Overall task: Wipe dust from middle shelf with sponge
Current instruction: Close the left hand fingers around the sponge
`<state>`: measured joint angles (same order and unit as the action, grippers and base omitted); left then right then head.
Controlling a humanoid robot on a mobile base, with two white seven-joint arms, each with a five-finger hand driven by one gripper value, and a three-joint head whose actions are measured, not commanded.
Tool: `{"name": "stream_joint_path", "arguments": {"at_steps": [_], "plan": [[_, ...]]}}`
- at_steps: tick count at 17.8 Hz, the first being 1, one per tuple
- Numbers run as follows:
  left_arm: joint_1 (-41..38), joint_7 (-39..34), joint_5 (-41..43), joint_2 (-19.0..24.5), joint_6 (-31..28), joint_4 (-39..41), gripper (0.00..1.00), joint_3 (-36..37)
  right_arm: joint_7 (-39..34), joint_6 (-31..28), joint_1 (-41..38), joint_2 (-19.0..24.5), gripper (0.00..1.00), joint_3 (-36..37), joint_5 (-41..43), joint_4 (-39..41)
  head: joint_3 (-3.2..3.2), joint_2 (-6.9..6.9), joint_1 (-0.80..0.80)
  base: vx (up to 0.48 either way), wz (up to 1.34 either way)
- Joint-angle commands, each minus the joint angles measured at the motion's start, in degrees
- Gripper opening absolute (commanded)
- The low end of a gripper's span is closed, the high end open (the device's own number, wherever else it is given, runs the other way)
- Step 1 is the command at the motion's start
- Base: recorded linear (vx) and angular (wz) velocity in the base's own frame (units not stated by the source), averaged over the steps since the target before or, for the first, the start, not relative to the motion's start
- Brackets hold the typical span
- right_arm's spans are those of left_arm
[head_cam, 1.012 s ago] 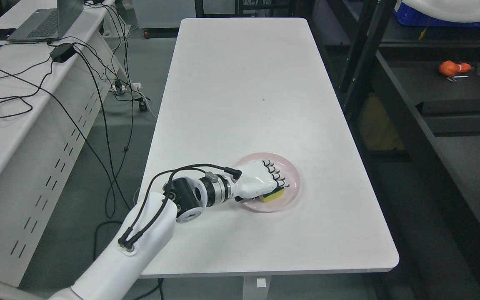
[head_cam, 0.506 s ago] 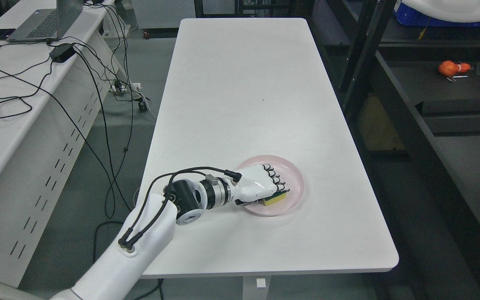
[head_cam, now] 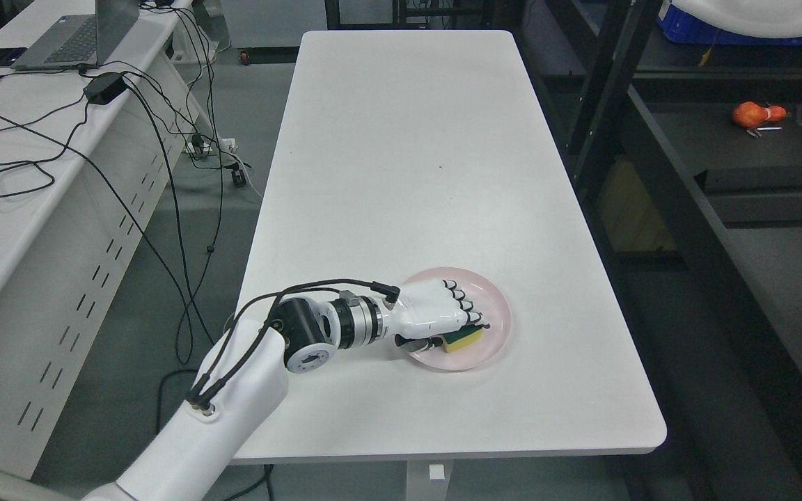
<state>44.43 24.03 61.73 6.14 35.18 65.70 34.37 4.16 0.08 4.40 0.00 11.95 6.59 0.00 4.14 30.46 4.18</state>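
The left hand (head_cam: pixel 436 316) has its fingers (head_cam: pixel 469 312) curled down over a yellow-and-green sponge (head_cam: pixel 462 339) lying in a round pink plate (head_cam: pixel 497 313). Beyond the fingers the smooth white surface (head_cam: pixel 408 153) stretches bare, its rounded near edge close behind the wrist.

Left hand (head_cam: pixel 436 314) covers most of sponge (head_cam: pixel 463 339); only its yellow-green end shows past the knuckles, so can't tell how the fingers sit on it. Hand also hides near-left part of pink plate (head_cam: pixel 495 306), near table's (head_cam: pixel 408 139) front edge. Left arm cut off at pic's bottom edge. Laptop (head_cam: pixel 74 35) cut by top edge. Orange thing (head_cam: pixel 756 113) on dark shelf (head_cam: pixel 777 181) at right: too small to ID. Blue bin (head_cam: pixel 721 31) at top right partly cut off.
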Motion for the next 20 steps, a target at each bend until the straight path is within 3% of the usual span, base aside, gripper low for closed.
{"name": "stream_joint_path", "arguments": {"at_steps": [1,2,4,8,11,16,20], "plan": [[0.13,1.37,-3.81,0.01,1.65,-1.63,0.16,-3.78,-0.03,-4.13,-0.01,-1.00,1.00,0.00,0.00,1.00,0.00,0.00,0.00,0.000,0.00],[0.13,1.37,-3.81,0.10,1.56,-1.45,0.28,-3.87,-0.03,-4.21,-0.01,-1.00,1.00,0.00,0.00,1.00,0.00,0.00,0.00,0.000,0.00],[0.31,1.46,-3.81,0.54,1.47,-1.27,0.22,-4.31,-0.03,-4.13,0.00,-1.00,1.00,0.00,0.00,1.00,0.00,0.00,0.00,0.000,0.00],[0.13,1.64,-4.60,0.45,2.88,-1.45,0.00,-5.72,-0.03,-4.13,-0.01,-1.00,1.00,0.00,0.00,1.00,0.00,0.00,0.00,0.000,0.00],[0.22,1.64,-5.83,0.19,3.14,-1.10,0.00,-6.86,-0.03,-4.13,-0.01,-1.00,1.00,0.00,0.00,1.00,0.00,0.00,0.00,0.000,0.00],[1.10,0.67,-15.30,0.71,3.32,5.04,0.00,-12.29,-0.03,-4.13,0.08,-1.00,1.00,0.00,0.00,1.00,0.00,0.00,0.00,0.000,0.00],[1.28,-0.56,-26.19,4.31,6.38,11.20,0.00,-17.84,-0.03,-4.13,-0.01,-1.00,1.00,0.00,0.00,1.00,0.00,0.00,0.00,0.000,0.00]]}}
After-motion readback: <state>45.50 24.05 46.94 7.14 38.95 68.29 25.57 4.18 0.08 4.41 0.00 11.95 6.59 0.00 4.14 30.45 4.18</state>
